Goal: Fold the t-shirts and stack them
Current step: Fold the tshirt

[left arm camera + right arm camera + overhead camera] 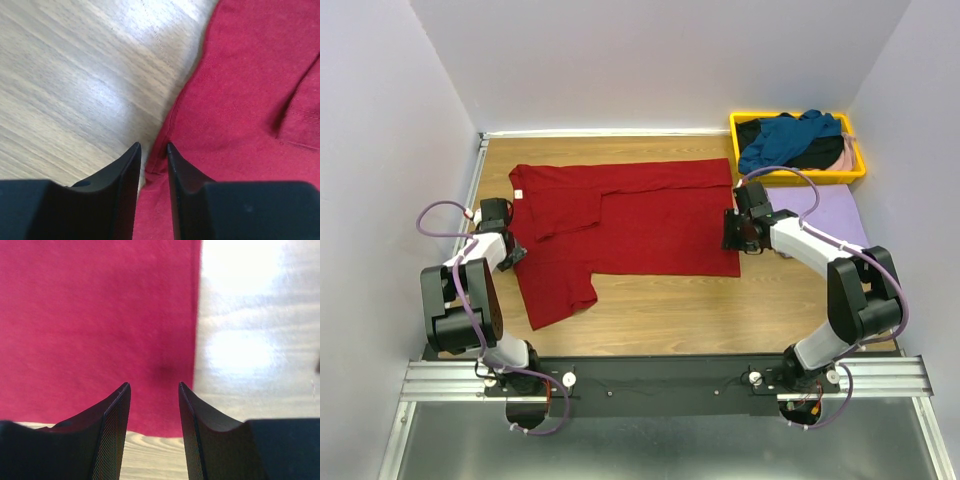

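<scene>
Lying mid-table, one dark red t-shirt (pixel 640 215): left gripper (pixel 153 146), narrowly parted, astride its left edge; right gripper (pixel 154 385), parted, over its right hem. One lavender t-shirt (pixel 825 215) at the right edge; three more t-shirts (pixel 790 140) in one tray (pixel 800 179).

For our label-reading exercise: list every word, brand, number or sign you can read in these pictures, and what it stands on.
None can be read.
The small white tag at the neck of the dark red t-shirt is too small to read.
The yellow tray shows no lettering.
</scene>
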Controlling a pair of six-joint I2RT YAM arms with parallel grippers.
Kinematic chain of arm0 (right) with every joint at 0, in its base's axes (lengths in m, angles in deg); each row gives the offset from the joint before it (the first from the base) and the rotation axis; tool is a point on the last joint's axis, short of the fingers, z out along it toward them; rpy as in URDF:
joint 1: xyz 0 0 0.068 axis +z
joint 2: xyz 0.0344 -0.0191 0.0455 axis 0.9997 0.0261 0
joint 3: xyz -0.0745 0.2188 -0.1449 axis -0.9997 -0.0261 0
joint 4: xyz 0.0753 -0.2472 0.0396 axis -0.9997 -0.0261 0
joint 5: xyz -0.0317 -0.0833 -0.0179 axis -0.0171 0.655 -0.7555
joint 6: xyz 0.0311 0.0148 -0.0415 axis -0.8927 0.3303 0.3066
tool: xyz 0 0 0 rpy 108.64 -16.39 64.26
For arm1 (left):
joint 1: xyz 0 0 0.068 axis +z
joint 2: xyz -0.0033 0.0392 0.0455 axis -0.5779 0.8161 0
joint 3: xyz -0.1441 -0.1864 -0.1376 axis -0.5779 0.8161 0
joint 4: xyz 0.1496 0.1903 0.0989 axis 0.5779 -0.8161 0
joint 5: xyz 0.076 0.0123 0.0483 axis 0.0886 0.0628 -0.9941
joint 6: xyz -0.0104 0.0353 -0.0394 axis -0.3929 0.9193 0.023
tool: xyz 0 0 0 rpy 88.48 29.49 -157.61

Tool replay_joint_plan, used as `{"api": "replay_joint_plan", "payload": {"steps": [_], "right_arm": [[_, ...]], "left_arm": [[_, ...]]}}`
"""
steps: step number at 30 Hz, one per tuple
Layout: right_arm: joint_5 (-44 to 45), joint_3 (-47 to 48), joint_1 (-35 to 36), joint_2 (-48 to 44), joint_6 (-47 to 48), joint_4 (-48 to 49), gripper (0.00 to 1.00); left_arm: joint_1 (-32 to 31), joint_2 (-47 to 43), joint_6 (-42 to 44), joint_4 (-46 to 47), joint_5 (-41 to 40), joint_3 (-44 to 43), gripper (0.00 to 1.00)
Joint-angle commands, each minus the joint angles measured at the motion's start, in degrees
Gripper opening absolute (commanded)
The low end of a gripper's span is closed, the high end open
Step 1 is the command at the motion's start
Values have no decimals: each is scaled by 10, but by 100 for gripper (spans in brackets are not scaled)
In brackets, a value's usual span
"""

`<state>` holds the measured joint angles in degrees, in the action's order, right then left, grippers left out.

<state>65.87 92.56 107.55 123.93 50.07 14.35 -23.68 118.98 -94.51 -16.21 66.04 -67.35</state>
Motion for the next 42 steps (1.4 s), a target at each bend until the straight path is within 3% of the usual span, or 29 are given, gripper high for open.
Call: {"api": "replay_joint_plan", "payload": {"steps": [1, 5, 10, 20, 36, 39, 42], "right_arm": [[48, -19, -1, -21, -30, -56, 50], [71, -27, -1, -34, -51, -86, 50], [63, -22, -1, -39, -74, -126, 50], [-6, -29, 2, -35, -101, -130, 50], [26, -72, 22, 12, -122, -125, 44], [35, -78, 22, 20, -119, -125, 38], [33, -80, 22, 18, -116, -126, 22]], "left_arm": [[2, 30, 7, 5, -3, 16, 28], [1, 40, 13, 12, 6, 18, 26], [2, 60, 17, 11, 18, 16, 0], [2, 55, 19, 15, 30, 17, 0], [2, 49, 21, 19, 39, 17, 0], [1, 48, 22, 16, 36, 17, 0], [2, 45, 20, 12, 32, 16, 0]]}}
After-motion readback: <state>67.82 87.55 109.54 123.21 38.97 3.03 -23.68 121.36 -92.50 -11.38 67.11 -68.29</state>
